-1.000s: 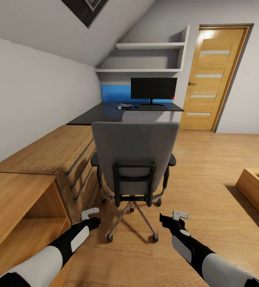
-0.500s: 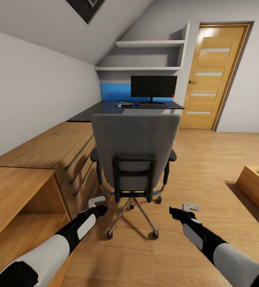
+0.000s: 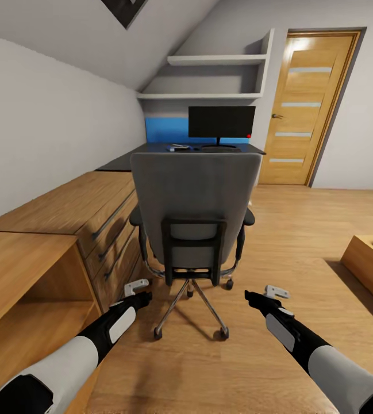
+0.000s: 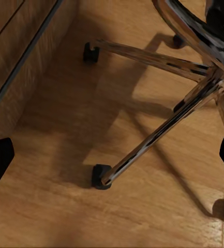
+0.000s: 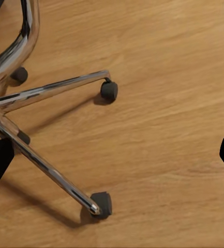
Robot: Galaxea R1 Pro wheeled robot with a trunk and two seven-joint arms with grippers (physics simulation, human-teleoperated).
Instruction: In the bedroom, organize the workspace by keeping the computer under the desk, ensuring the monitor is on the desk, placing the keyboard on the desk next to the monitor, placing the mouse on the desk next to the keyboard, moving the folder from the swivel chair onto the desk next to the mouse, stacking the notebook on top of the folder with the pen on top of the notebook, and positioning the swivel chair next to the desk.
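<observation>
Robot rolled closer, so the swivel chair (image 3: 193,215) loomed larger, dead ahead between the left gripper (image 3: 138,289) and right gripper (image 3: 266,295), both with fingers apart and empty, about equally near, tall back facing them, desk (image 3: 152,154) beyond.

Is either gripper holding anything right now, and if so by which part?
Nothing is held. The left gripper and right gripper are both open and empty, hovering over the wooden floor on either side of the grey upholstered swivel chair.
</observation>
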